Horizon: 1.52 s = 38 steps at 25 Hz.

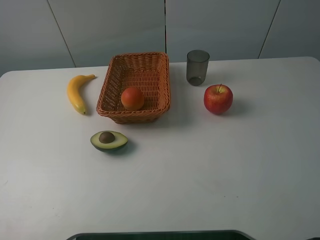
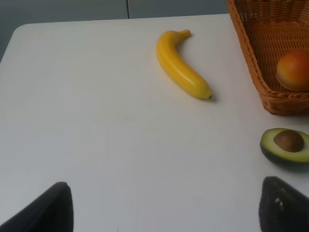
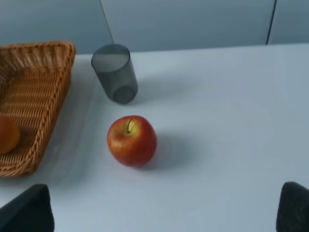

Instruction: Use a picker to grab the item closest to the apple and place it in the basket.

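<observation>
A red apple sits on the white table right of the basket. Just behind it stands a dark translucent grey cup, upright. The woven orange basket holds an orange fruit. In the right wrist view my right gripper is open, its dark fingertips wide apart and well short of the apple. The left wrist view shows my left gripper open over bare table. Neither gripper shows in the exterior view.
A yellow banana lies left of the basket. A halved avocado with its pit lies in front of the basket. A dark strip of the robot base lines the table's near edge.
</observation>
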Tool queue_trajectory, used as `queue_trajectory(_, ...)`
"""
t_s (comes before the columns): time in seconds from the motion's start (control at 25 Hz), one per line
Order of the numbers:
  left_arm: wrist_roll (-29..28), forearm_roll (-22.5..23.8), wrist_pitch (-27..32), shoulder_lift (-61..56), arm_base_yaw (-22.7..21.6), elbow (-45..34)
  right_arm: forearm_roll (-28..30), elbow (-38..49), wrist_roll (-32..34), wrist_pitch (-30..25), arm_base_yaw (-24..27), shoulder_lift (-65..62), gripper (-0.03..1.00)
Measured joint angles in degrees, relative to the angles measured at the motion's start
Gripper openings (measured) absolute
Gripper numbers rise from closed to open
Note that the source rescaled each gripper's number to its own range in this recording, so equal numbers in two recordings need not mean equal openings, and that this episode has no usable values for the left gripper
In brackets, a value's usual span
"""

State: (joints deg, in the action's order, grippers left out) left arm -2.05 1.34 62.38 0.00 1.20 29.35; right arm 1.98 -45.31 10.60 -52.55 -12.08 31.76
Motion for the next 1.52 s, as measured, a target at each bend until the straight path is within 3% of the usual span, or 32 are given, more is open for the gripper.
queue_trajectory(0.48,0.0,0.0,0.0,0.0,0.0,0.0,1.9,0.1,-2.1,-12.7,0.0,-22.9,1.0)
queue_trajectory(0.72,0.0,0.0,0.0,0.0,0.0,0.0,-0.4,4.0,-6.0,-13.4,0.0,-31.3,1.0)
queue_trajectory(1.04,0.0,0.0,0.0,0.1,0.0,0.0,-4.0,8.6,-11.3,-13.8,0.0,-31.7,1.0)
queue_trajectory(1.52,0.0,0.0,0.0,0.0,0.0,0.0,-4.2,15.9,-12.0,-10.7,0.0,-31.7,1.0)
